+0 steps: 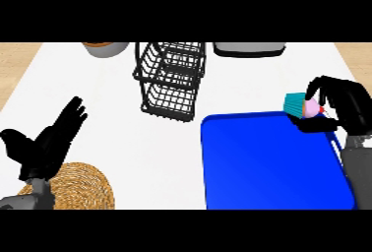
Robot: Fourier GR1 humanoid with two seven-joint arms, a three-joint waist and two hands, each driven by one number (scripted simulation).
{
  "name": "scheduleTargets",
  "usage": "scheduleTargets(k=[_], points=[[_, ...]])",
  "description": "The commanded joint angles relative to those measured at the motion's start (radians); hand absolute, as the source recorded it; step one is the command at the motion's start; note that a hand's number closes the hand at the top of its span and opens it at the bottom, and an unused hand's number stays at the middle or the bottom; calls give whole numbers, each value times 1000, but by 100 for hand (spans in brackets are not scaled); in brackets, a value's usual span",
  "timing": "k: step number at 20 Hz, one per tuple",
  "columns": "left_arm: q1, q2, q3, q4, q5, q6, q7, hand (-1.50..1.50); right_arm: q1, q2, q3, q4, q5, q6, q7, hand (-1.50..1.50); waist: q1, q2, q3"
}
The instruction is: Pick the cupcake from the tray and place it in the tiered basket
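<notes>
The cupcake (301,105), with a teal wrapper and pink top, is held above the far right corner of the blue tray (269,162). My right hand (341,106) is shut on it, fingers and thumb curled round it from the right. The black wire tiered basket (170,78) stands at the counter's back middle, well to the left of the cupcake. My left hand (47,142) rests open at the lower left, fingers straight and pointing up.
A woven straw mat (83,189) lies at the lower left under my left forearm. A brown-rimmed grey bowl (107,48) sits at the back left and a grey appliance (249,48) at the back right. White counter lies between tray and basket.
</notes>
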Motion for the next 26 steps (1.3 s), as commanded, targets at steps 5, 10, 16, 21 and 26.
scheduleTargets(k=[5, 10, 16, 21, 26], points=[[40, 8, 11, -35, 3, -27, -7, 0, -14, 20, -16, -328, -164, 186, 130, 150, 4, 0, -1], [-12, -1, 10, -23, -4, -24, 16, 0, -160, 72, 67, -382, -155, 298, 339, 150, 11, 3, -1], [2, -29, -18, -55, -37, 2, 30, 0, -402, 225, 188, -218, -46, 233, 470, 150, 26, 5, -1], [-9, -26, -12, -39, -31, -17, 47, 0, -546, 322, 207, -96, 8, 205, 566, 150, 21, 5, -1], [13, -25, 13, -27, -31, -27, 8, 0, -589, 362, 268, -3, 9, 124, 625, 150, 19, 4, -1]])
